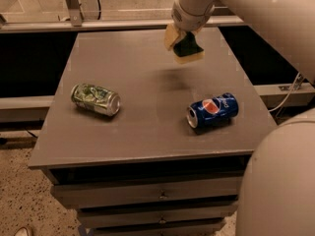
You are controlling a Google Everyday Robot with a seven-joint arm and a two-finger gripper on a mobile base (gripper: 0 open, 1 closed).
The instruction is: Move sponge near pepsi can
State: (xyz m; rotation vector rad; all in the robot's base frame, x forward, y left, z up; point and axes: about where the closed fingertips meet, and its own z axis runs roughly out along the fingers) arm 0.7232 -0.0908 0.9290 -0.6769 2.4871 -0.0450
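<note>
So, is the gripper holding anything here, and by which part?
Yes: the gripper, above the far side of the table, holds the sponge by its upper end, clear of the surface.
</note>
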